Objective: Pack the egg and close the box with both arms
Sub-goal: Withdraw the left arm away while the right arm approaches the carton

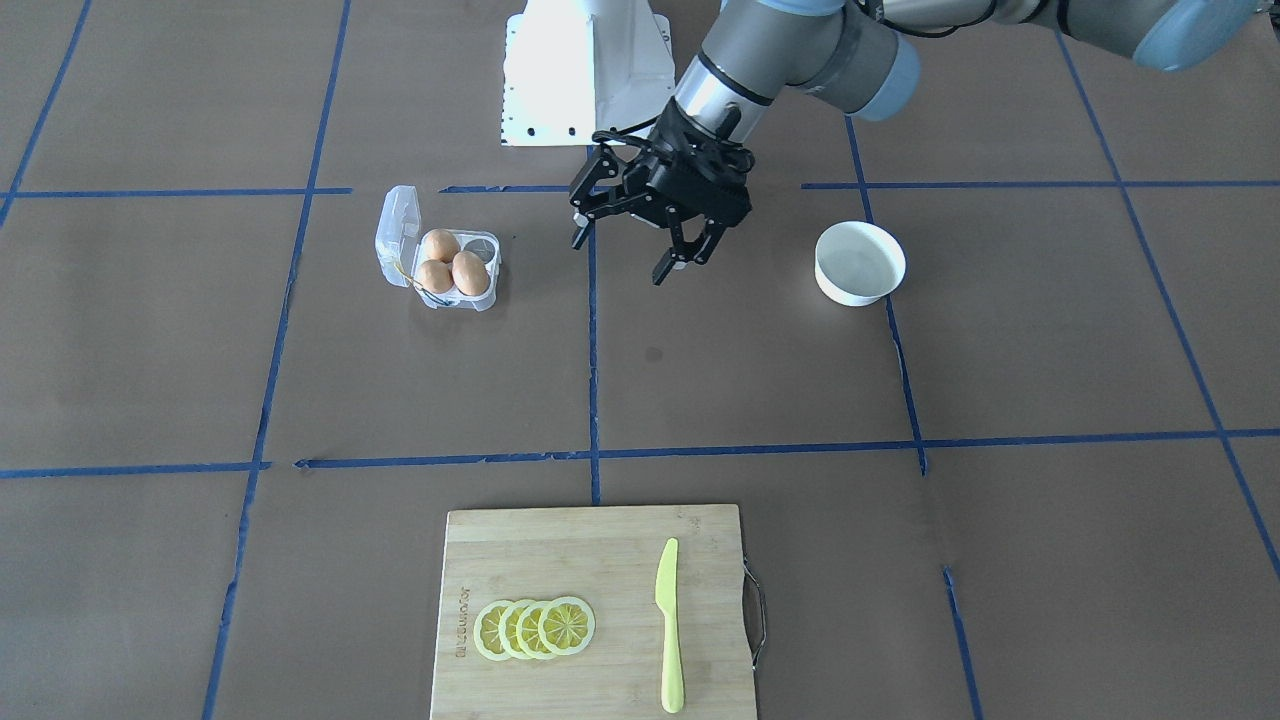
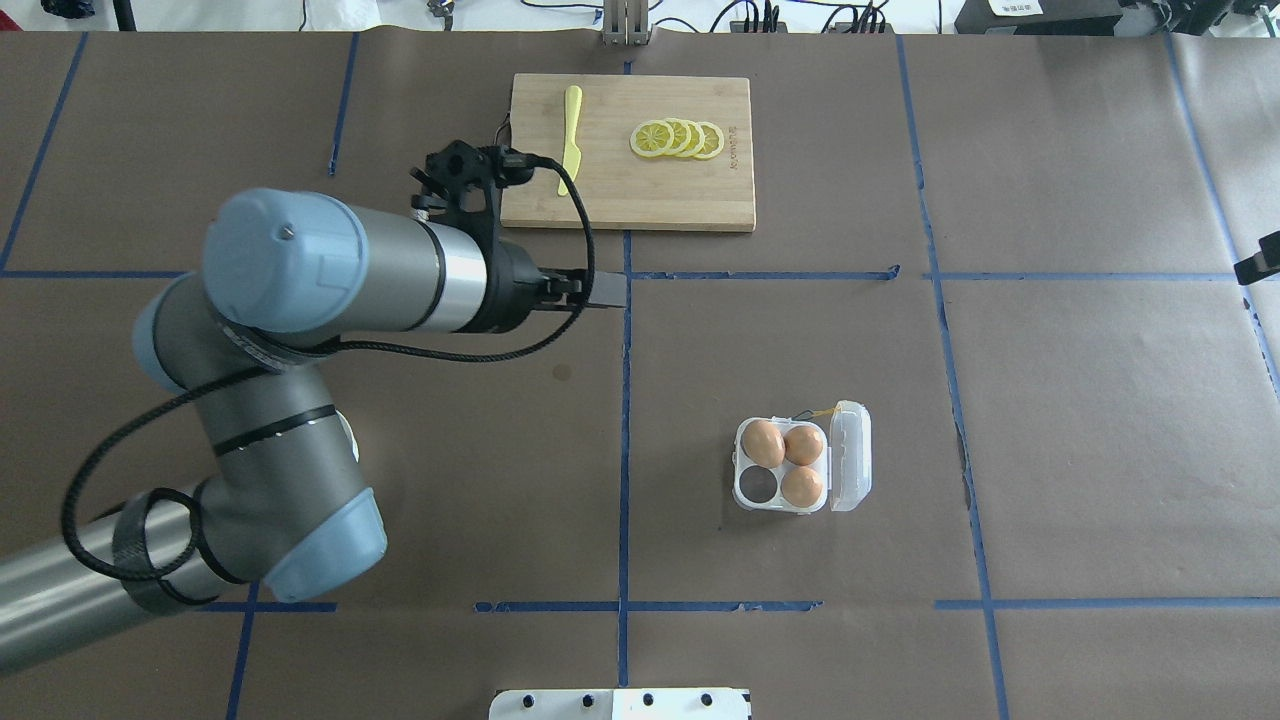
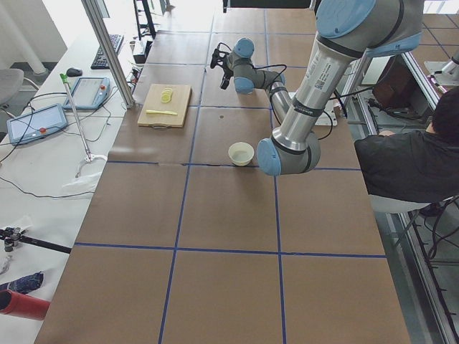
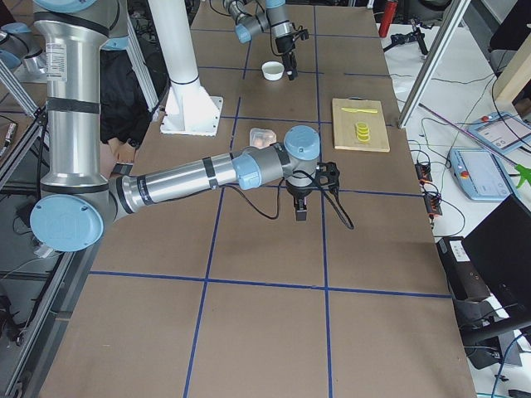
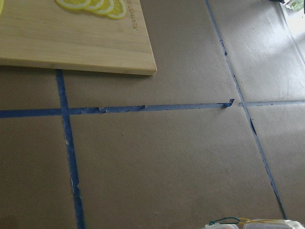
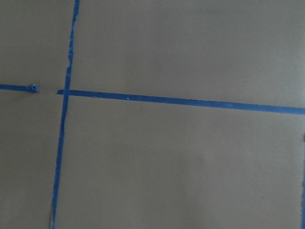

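Counts: two arms, three eggs (image 1: 470,273), one egg carton (image 1: 484,300), one white bowl (image 1: 850,292), one bamboo cutting board (image 1: 560,560), four lemon slices (image 1: 567,625), one yellow-green knife (image 1: 668,620).

The three eggs are sitting inside the carton, one to a cup, and they look alike, so I cannot tell the task's egg from the other two. From overhead each is looking nearly round, so the long axes are running roughly up and down. Which end is pointing up cannot be made out. The fourth cup (image 2: 760,486), the one on the carton's corner nearest the robot and towards its left, is showing its bare bottom.

The carton is resting on the brown surface (image 1: 800,380) on the robot's right half. Its clear lid (image 1: 397,225) is standing open along the edge facing away from the left arm (image 2: 300,265). A thin yellowish loop (image 2: 825,410) is lying at the lid's far corner.

The bowl is showing only its white inside. The slices are overlapping in a row on the board, with the knife lying beside them, apart.

The left hand (image 1: 620,260) is hanging over the surface between carton and bowl, touching neither, fingers spread wide with nothing between them.

The right arm (image 4: 182,186) is reaching out well above the surface. The right hand (image 4: 300,207) is pointing down, well apart from the carton. Its fingers are spread wide.
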Robot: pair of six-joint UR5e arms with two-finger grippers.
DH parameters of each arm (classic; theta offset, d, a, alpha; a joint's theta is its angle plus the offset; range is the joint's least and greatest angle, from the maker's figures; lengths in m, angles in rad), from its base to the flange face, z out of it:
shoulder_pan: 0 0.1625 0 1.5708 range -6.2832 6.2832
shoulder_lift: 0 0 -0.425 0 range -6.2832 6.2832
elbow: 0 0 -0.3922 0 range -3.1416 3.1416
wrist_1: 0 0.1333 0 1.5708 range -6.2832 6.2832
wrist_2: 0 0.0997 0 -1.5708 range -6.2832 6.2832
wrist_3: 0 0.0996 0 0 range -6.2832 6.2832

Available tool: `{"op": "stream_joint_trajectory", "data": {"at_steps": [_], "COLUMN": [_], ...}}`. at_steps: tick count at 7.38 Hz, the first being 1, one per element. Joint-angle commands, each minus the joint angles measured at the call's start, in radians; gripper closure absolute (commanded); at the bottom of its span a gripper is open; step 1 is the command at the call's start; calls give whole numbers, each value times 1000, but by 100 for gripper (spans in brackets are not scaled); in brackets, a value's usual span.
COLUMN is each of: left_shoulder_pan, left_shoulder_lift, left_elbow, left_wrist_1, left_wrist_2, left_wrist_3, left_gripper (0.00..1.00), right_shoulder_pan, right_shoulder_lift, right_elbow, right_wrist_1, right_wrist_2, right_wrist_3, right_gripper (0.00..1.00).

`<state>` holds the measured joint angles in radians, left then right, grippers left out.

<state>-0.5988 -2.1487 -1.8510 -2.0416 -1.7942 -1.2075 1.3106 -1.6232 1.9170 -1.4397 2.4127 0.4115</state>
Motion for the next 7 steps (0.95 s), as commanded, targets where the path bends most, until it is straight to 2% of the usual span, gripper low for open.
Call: {"op": "stream_joint_trajectory", "data": {"at_steps": [1,2,3,4,5,7], "left_shoulder_pan": [-145,-166,-170,-179,-212,-255], "left_shoulder_lift": [65,67,67,69,69,78], "left_elbow": [-129,-140,-148,-172,-194,-197], "left_wrist_1": [145,231,313,378,412,417], "left_wrist_2": [-101,-112,-112,-112,-112,-112], "left_wrist_3": [32,34,77,141,161,227], "left_gripper": [0,0,0,0,0,0], "right_shoulder_pan": [-184,-277,-343,-391,-430,-509], "right_shoulder_lift": [-17,-42,-50,-67,-123,-139], "right_elbow": [1,-4,-4,-1,-1,0], "right_wrist_1": [333,487,555,602,681,723], "right_wrist_2": [-35,-67,-84,-93,-89,-95], "right_wrist_3": [425,585,692,731,740,747], "right_gripper": [5,30,54,83,100,100]}}
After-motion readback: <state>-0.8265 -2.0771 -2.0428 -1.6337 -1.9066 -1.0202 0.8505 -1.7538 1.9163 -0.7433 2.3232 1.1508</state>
